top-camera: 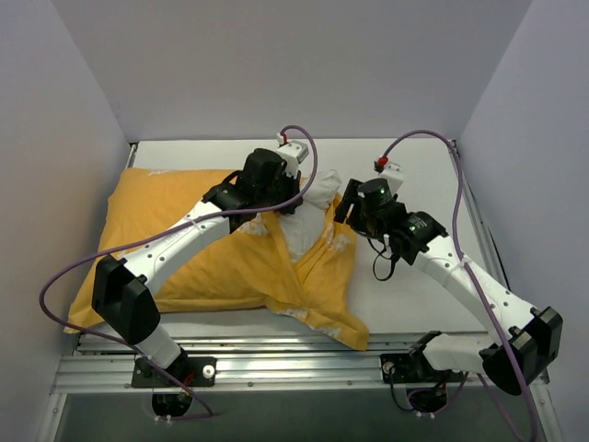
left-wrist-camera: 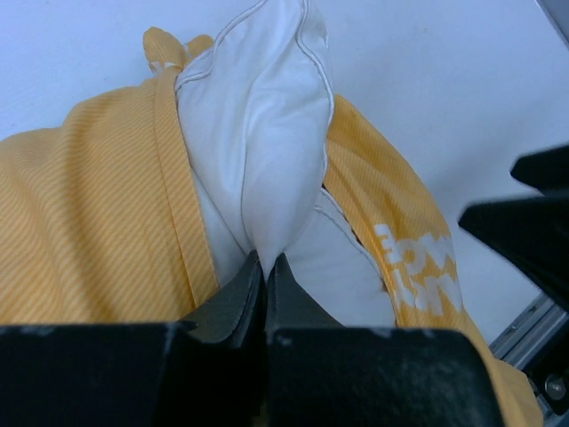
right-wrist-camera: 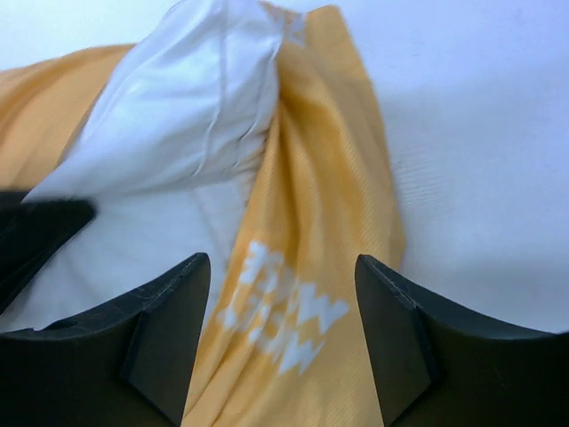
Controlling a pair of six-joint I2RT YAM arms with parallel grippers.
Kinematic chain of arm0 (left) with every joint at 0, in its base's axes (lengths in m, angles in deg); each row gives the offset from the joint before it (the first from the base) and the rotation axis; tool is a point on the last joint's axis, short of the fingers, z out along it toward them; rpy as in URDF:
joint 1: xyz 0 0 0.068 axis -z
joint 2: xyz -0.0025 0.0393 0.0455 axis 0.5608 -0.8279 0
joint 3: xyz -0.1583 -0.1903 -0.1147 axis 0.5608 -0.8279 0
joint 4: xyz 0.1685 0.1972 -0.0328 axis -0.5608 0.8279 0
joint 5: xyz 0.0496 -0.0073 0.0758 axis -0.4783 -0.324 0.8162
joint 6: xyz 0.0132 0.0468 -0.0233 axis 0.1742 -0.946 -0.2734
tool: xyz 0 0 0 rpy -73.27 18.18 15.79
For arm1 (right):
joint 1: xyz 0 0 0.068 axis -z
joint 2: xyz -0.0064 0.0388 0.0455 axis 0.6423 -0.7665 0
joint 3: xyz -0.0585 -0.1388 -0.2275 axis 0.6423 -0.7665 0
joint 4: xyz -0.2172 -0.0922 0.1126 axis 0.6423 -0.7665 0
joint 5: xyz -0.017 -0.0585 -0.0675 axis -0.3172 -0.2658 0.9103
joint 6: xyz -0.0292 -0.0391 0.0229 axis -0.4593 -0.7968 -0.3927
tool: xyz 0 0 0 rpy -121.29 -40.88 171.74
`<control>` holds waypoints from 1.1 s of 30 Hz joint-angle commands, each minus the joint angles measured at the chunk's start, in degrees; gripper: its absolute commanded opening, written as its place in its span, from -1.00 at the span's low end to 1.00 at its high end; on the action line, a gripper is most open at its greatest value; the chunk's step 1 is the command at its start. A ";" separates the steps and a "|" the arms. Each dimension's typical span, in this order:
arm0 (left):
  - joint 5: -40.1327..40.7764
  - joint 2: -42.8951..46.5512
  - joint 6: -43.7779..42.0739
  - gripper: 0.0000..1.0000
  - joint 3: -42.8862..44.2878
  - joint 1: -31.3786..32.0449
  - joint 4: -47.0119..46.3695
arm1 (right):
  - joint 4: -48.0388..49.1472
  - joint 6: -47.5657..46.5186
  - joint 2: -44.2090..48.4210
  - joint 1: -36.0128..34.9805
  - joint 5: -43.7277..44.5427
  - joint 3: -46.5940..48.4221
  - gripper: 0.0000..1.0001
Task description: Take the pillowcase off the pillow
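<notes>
The pillowcase (top-camera: 156, 198), yellow side up on the desk (top-camera: 414, 295), is pictured with the exposed end of the white pillow (left-wrist-camera: 258, 133) pinched in the closed left hand (left-wrist-camera: 265, 264), the right hand (right-wrist-camera: 283, 298) held open over the lettered hem (right-wrist-camera: 284, 325), where pillow fabric might be caught too.

Most of the pillow (top-camera: 308, 219) is concealed inside the pillowcase (top-camera: 156, 203); only a bunched white end is exposed. In the left wrist view, the white fold pinched by the left claw (left-wrist-camera: 265, 265) is lost between the fingers, and the lettering (left-wrist-camera: 416, 267) is broken by creases. The right wrist view is blurred, so the print there cannot be read, and the fingers of the right claw (right-wrist-camera: 280, 262) are cut off by the lower edge. In the top view, part of the yellow fabric is covered by the left arm (top-camera: 175, 244).
</notes>
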 commanded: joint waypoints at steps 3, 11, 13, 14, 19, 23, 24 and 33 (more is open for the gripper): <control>6.53 -2.97 0.45 -0.95 6.41 -1.93 -3.01 | -3.53 8.25 -1.47 -9.12 9.06 2.04 0.28; 6.54 -8.07 1.42 -0.95 12.30 -2.98 -2.13 | -2.75 11.51 -5.08 -13.26 7.40 0.64 0.31; 6.62 -8.52 1.24 -0.95 13.71 -2.90 -1.78 | -2.31 11.86 -5.61 -13.26 6.96 0.11 0.31; 6.80 -8.69 1.42 -0.95 13.97 -2.90 -1.34 | -2.04 11.78 -5.87 -13.26 6.87 -0.15 0.31; 6.72 -8.08 2.56 -0.95 12.31 -2.90 -2.21 | 0.68 11.34 -6.93 -13.43 5.82 -1.04 0.32; 6.10 -8.08 3.44 -0.95 11.51 -2.90 -2.04 | -0.02 10.99 -8.86 -14.93 7.39 1.42 0.35; 6.01 -7.99 3.53 -0.95 11.25 -2.90 -2.04 | -0.11 10.98 -9.13 -15.10 7.40 1.69 0.35; 7.15 -7.55 2.91 -0.95 11.07 -3.07 -1.60 | 0.08 10.63 -12.11 -16.07 8.27 0.46 0.21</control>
